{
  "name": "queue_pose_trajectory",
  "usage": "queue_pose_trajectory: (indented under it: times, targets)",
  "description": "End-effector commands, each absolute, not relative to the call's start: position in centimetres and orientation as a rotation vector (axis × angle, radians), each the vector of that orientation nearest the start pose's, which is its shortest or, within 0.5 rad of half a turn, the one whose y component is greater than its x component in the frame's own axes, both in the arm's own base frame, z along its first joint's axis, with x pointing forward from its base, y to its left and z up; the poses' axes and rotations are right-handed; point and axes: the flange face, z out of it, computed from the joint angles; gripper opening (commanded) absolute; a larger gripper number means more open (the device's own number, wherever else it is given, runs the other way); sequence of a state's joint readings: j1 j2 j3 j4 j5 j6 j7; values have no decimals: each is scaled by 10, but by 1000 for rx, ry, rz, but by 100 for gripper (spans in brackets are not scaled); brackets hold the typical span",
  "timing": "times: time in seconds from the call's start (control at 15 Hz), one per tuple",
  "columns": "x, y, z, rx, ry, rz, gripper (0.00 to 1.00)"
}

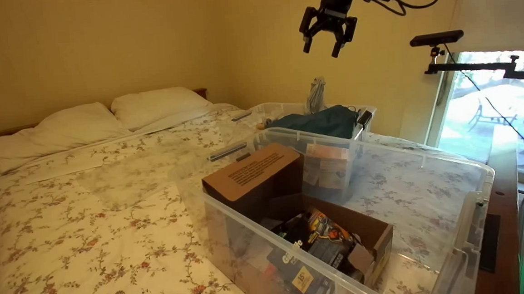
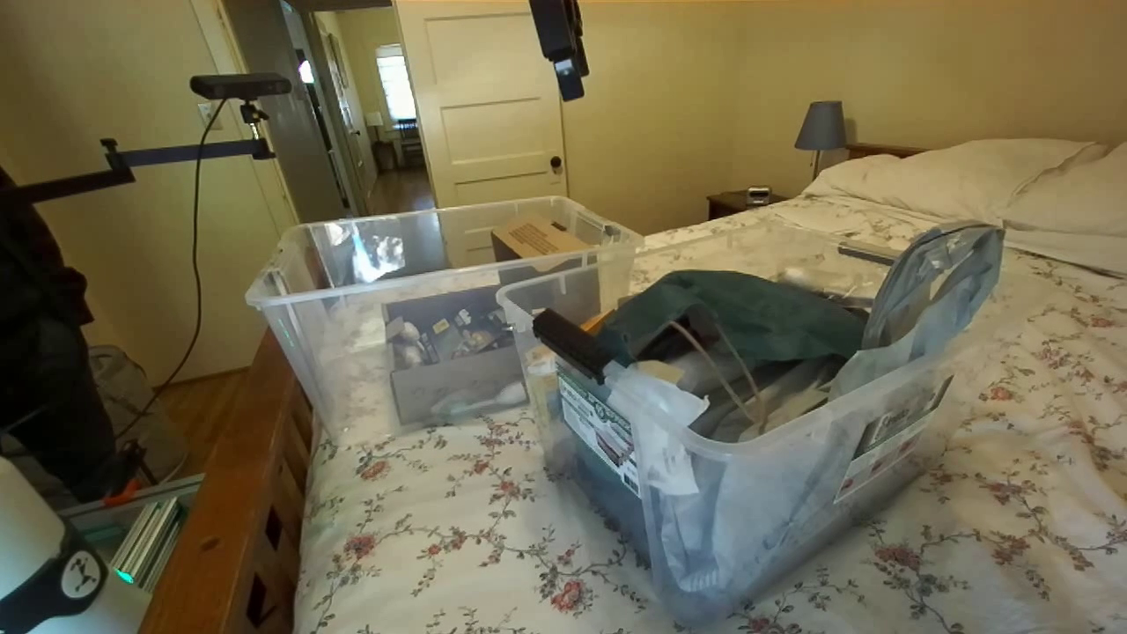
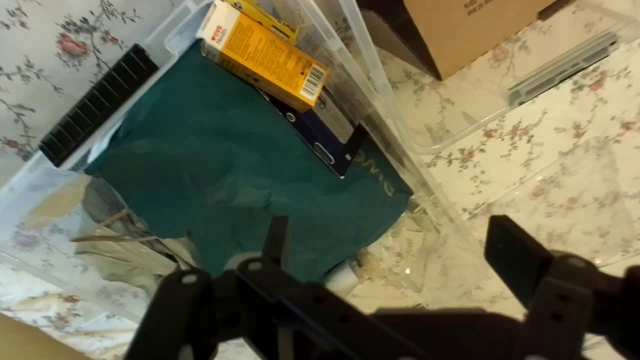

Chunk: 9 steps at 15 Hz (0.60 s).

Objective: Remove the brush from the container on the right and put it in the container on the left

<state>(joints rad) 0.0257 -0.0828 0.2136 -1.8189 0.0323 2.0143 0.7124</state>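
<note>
Two clear plastic containers stand on the bed. One holds an open cardboard box of small packages; it is on the left in an exterior view. The other, on the right there, holds a dark green cloth and mixed items. I cannot make out the brush for sure. A pale item with a yellowish end shows partly beside the green cloth; I cannot tell whether it is the brush. My gripper is open and empty, high above the green-cloth container; it shows edge-on in an exterior view.
A grey-blue bag sticks up above the green-cloth container's rim. A yellow box lies on the cloth. The cardboard box flap rises above its container. A camera on a bar stands near the window. A wooden bed rail edges the bed.
</note>
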Motion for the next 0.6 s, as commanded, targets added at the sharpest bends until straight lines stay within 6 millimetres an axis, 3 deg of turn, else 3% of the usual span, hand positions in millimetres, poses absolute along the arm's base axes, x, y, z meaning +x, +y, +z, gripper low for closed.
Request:
queue_pose_trajectory:
  times: [0.0,0.07,0.27,0.53]
  targets:
    - [574,158,587,-2894,1004,-348,100]
    - [592,166,583,-2883,1083,-346,100]
    - [613,195,563,-2833,1312,-280,100]
    - [654,198,518,-2749,1578,-121,100]
